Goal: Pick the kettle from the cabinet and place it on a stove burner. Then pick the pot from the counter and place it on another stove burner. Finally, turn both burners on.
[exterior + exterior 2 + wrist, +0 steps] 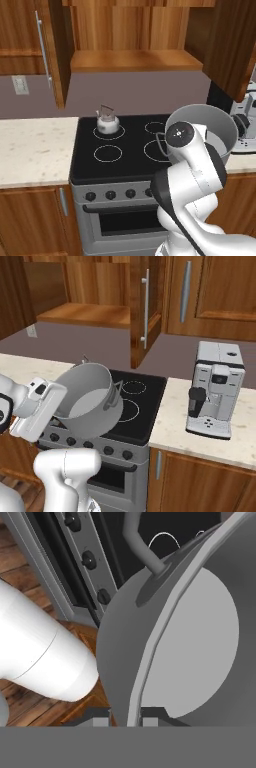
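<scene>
The wide grey pot (212, 122) hangs tilted in the air over the front right of the black stove (125, 162), its open mouth facing up. My gripper (126, 717) is shut on the pot's rim (150, 647), one fingertip outside the wall and one inside. From the right base view the pot (92, 401) hides part of the cooktop. The small silver kettle (107, 120) stands upright on the back left burner. Above it the cabinet (135, 60) is open, its wood shelf bare. The counter (35, 147) runs on both sides of the stove.
The open cabinet door (50, 50) with its silver bar handle juts out at the upper left. A grey coffee machine (215, 388) stands on the counter right of the stove. A row of knobs (110, 195) lines the stove's front panel.
</scene>
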Controlling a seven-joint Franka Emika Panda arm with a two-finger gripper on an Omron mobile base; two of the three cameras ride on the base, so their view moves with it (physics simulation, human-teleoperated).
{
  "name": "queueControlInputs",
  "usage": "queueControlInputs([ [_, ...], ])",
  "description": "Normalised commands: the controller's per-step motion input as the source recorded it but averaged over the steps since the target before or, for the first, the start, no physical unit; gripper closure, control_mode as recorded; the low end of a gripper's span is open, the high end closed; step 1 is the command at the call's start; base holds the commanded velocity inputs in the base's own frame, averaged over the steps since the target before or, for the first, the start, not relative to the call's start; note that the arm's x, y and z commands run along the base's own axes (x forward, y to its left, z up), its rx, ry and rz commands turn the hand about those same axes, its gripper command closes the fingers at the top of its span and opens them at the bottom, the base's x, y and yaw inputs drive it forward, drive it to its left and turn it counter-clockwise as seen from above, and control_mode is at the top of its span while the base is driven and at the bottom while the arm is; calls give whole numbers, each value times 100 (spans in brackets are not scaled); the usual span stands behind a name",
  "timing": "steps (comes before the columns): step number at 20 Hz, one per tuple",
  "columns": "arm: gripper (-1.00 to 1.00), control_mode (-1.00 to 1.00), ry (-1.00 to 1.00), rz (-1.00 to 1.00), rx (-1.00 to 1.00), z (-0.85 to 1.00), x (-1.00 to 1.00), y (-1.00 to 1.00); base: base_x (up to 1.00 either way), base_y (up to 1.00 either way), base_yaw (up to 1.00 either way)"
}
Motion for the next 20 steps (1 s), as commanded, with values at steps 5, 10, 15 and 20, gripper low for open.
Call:
queueControlInputs([
  [5,100,100,0,0,0,0,0,0,26,-16,-2],
  [10,100,100,0,0,0,0,0,0,29,-14,-2],
  [15,100,100,0,0,0,0,0,0,8,-30,-1],
  [20,100,100,0,0,0,0,0,0,-2,-42,0],
])
